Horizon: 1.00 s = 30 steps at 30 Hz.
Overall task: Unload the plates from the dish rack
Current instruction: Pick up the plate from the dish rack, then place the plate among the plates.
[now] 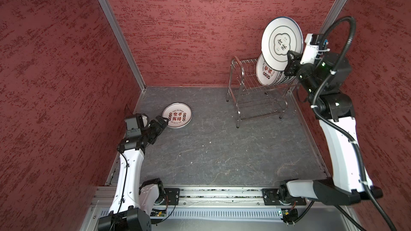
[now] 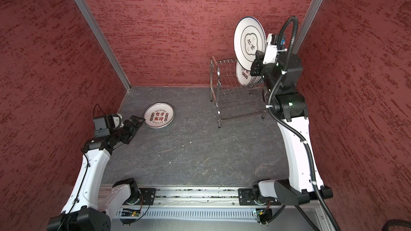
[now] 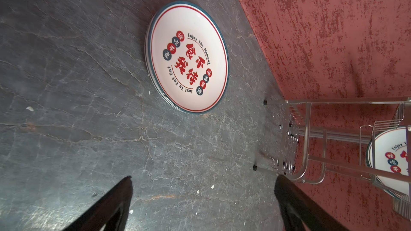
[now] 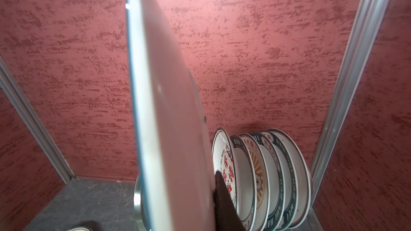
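Left tool (image 1: 164, 121) released, empty, just beside plate stack (image 1: 177, 115) lying flat on desk (image 1: 211, 152). Dish rack (image 1: 244, 78) at back right w/ upright plates (image 4: 266, 174). Right tool (image 1: 289, 57) clenched on raised plate (image 1: 282, 41) above rack. Rim-only pinch: may slip, or clip upright plates below. Its fingers (image 4: 221, 201) mostly hidden; rack count unclear.

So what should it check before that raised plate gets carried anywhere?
1. Right hand shut on the held plate, at its rim: ok.
2. Held plate clear of the racked plates: cannot tell, they overlap in every view.
3. Racked plates standing on edge in the rack: ok.
4. Stack lying flat on the table, nothing on top: ok.
5. Left hand open, empty, beside the stack: ok.
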Available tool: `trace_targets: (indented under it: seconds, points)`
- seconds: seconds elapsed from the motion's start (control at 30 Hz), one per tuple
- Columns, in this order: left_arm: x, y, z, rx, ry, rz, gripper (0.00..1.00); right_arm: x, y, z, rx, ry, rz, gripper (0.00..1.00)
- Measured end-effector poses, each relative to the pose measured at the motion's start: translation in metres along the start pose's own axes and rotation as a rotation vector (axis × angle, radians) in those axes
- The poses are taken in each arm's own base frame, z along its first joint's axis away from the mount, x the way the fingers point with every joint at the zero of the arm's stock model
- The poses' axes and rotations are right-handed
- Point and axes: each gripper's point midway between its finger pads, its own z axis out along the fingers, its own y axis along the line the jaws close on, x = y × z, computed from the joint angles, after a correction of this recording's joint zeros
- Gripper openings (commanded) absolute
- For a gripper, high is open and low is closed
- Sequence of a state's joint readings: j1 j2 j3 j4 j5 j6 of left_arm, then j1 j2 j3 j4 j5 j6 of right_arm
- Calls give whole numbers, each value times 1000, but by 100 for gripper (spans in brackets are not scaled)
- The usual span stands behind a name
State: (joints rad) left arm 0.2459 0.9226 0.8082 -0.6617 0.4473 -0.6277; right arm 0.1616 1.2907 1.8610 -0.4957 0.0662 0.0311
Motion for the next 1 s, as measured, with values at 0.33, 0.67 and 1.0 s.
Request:
trace_targets:
  seconds: [0.33, 0.67, 1.0]
  points:
    - [28, -27, 5, 94, 105, 87, 100, 20, -42, -127, 178, -62, 132, 1]
    - [84, -63, 6, 170, 226, 248, 99, 158, -42, -161, 220, 375, 356, 0]
    - [150, -61, 9, 242, 320, 335, 100, 332, 12, -195, 11, 834, 608, 0]
